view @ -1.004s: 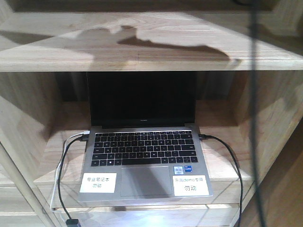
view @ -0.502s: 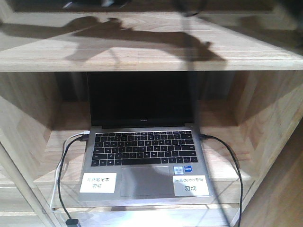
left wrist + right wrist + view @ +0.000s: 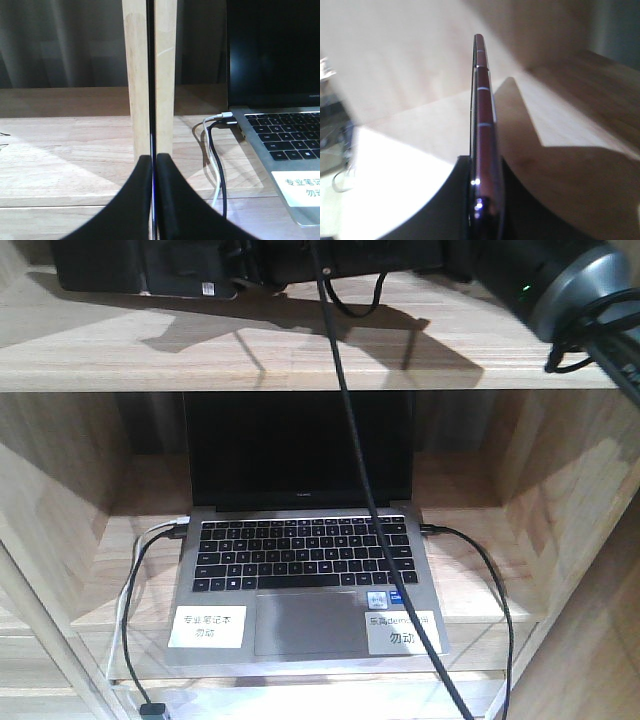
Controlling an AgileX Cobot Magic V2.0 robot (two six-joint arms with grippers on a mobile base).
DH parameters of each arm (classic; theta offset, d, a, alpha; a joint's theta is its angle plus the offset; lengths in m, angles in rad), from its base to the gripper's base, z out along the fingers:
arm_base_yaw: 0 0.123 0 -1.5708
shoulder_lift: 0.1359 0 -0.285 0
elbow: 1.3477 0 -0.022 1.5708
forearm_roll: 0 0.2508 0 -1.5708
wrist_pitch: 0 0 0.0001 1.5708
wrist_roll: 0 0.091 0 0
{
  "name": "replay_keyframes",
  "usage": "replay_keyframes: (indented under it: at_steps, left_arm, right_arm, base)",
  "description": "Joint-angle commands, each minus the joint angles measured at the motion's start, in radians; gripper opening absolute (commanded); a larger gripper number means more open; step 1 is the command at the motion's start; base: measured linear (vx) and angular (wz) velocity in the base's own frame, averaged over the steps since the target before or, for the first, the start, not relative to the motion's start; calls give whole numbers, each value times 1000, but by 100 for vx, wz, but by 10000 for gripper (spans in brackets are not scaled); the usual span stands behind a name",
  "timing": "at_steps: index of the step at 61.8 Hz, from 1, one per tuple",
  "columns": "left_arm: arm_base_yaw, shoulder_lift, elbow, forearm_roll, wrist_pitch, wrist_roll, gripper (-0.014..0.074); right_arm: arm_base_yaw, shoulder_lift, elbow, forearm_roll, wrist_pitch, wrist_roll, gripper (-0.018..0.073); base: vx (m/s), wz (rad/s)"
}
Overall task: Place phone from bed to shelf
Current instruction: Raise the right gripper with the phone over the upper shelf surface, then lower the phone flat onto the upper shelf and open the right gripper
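Pinching the phone edge-on, my right gripper has both black fingers pressed against its flat faces — pinkish-metal edge toward the wrist camera, above the pale top plank of the shelf. My left gripper is pressed together, empty, before an upright beside the laptop.

Phone upper left of frame above shelf top plank; laptop centre, inside compartment below; cables either side
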Motion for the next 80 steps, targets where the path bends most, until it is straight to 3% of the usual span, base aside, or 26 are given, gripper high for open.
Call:
replay_keyframes:
  at_steps: [1,14,35,43,63,69,80]
  left_arm:
    - [-1,-5,2,-10,-73,-4,1]
    - [-1,-5,2,-10,-73,-4,1]
    - [-1,-5,2,-10,-73,-4,1]
    - [-1,-5,2,-10,-73,-4,1]
    - [-1,-5,2,-10,-73,-4,1]
    - [-1,-5,2,-10,-73,-4,1]
    - [-1,-5,2,-10,-73,-4,1]
  right_arm:
    - [-2,-48,-33,70,-70,4,-1]
    - [-2,-30,-32,57,-70,24,4]
    - [-2,-31,-32,-61,-73,61,68]
    - [-2,-31,-32,-104,-78,99,151]
    - [-2,-31,-32,-229,-128,243,553]
    - [-2,-33,-32,-270,-137,274,601]
    - [-5,-50,-33,-328,-138,286,591]
  base:
    - [0,0]
    - [0,0]
    - [0,0]
    - [0,0]
    - [0,0]
    - [0,0]
    - [0,0]
